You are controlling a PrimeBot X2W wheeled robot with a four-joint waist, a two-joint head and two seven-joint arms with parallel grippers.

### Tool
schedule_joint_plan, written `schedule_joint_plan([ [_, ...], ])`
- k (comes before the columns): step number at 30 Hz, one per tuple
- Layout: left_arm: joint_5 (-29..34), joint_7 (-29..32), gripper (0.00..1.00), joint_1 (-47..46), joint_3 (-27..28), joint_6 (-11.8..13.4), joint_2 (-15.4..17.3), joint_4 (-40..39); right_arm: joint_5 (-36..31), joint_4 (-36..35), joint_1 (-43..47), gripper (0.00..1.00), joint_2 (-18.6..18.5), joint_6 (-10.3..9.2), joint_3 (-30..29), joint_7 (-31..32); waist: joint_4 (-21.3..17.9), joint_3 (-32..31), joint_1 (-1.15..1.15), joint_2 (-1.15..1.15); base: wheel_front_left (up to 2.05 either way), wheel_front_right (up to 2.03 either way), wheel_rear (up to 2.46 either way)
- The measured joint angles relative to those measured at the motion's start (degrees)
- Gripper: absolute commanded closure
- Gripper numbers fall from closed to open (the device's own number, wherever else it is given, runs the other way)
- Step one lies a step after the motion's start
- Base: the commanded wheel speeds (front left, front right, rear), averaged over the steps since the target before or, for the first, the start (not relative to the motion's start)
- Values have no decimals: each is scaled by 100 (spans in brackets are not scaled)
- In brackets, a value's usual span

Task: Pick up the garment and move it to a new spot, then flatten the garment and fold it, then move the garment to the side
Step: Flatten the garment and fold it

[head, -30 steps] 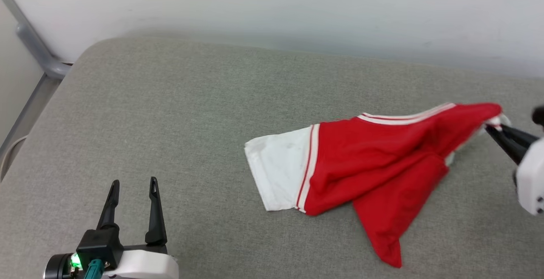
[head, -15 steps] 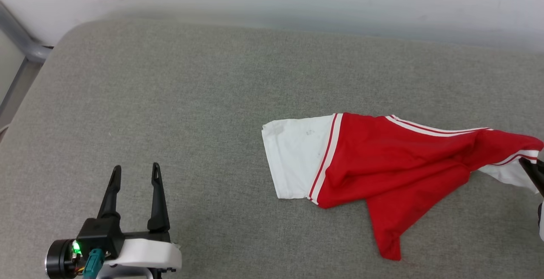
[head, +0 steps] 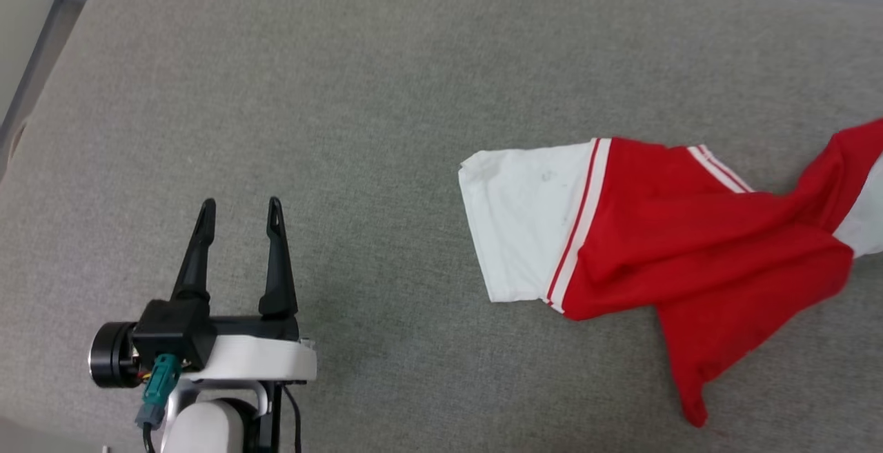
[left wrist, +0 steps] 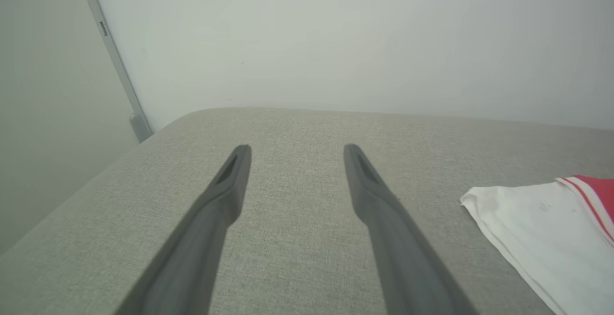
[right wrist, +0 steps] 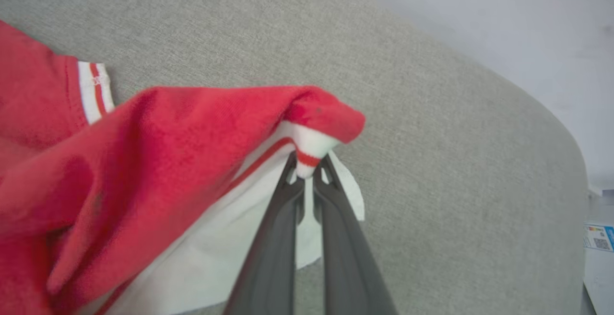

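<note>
We see one garment (head: 690, 232), red, crumpled on the right half of the single grey cushion (head: 310, 94). One white sleeve lies flat at its left end, well apart from our left gripper (head: 241, 203), which hovers at the near left with its two fingers spread wide and nothing between them. Our right gripper (right wrist: 308, 166) has its two fingers pinched narrow on a striped white hem at the garment's right end, probably the second sleeve, though the bunching makes that hard to tell. Red cloth drapes over those fingertips. One pale wall (left wrist: 336, 41) stands beyond the cushion's far edge.
</note>
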Motion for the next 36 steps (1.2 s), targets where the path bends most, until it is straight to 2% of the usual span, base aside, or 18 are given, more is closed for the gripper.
schedule_joint_plan([
  [1,-63,0,0,-120,-67,52,0,-21,-89,364,-453,100,-27,0,355,58,101,240,0,0,0,0,0],
  [7,-134,0,0,-275,-176,123,0,-24,-138,1237,-1107,100,45,-2,899,48,284,583,0,0,0,0,0],
  [15,-120,0,0,-323,-158,182,0,-9,218,1781,-1477,100,43,-4,1251,-427,270,614,0,0,0,0,0],
  [16,-104,0,0,-321,-155,187,-1,-5,265,1792,-1481,60,42,-3,1258,-534,252,587,0,0,0,0,0],
  [17,-103,0,0,-319,-148,187,0,-3,318,1793,-1479,0,33,-3,1262,-621,236,555,0,0,0,0,0],
  [23,-30,0,0,-194,-41,168,0,-9,660,1468,-1303,0,-238,-1,1084,-1168,72,327,0,0,0,0,0],
  [28,53,0,0,-76,9,109,0,-74,850,1048,-1213,0,-608,-1,606,-1252,-102,184,0,0,0,0,0],
  [32,98,0,0,-74,3,66,-1,-134,966,734,-1259,0,-848,0,270,-956,-169,155,0,0,0,0,0],
  [36,113,0,0,-74,-11,48,-1,-179,1200,460,-1406,0,-1014,-1,77,-322,-175,218,0,0,0,0,0],
])
